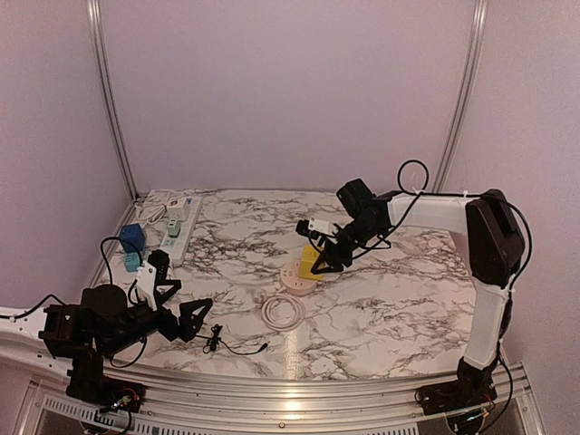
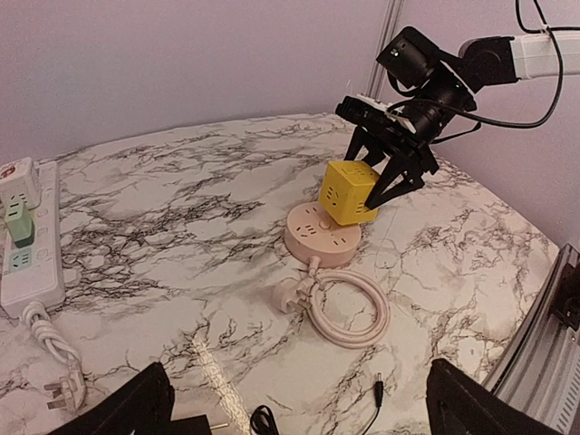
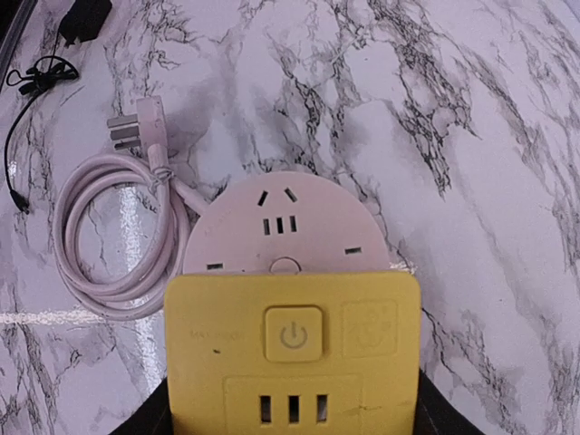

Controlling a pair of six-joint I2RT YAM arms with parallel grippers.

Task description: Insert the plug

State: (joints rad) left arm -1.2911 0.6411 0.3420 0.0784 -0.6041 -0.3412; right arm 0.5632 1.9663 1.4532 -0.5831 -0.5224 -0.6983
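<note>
Marbled surface [image 1: 390, 299] from above: the right claw [image 1: 321, 261] is closed partway around a yellow cube [image 1: 311, 261], which hangs tilted over the far right part of a pink, round socket [image 1: 299, 281]. The left claw [image 1: 181, 290] is raised at the near left, jaws spread wide and holding nothing, well apart from the cube. Any lettering is too small to read here.

Left wrist view: the cube [image 2: 349, 192] is pinched between the right claw's two dark fingers [image 2: 399, 181], one on each side, and its lower edge meets the socket's [image 2: 322, 240] top. A white strip [image 2: 32, 245] lies at the far left.

Right wrist view: the cube [image 3: 292, 353] fills the bottom, with the claw's fingers at both lower corners. Its face carries a square button [image 3: 293, 333] with a power symbol, a faint embossed mark beside it too dim to read, and three slots below. Just beyond lies the socket [image 3: 285, 222], with its coiled cord [image 3: 109, 227] and plug [image 3: 136, 131] on the view's left.
</note>
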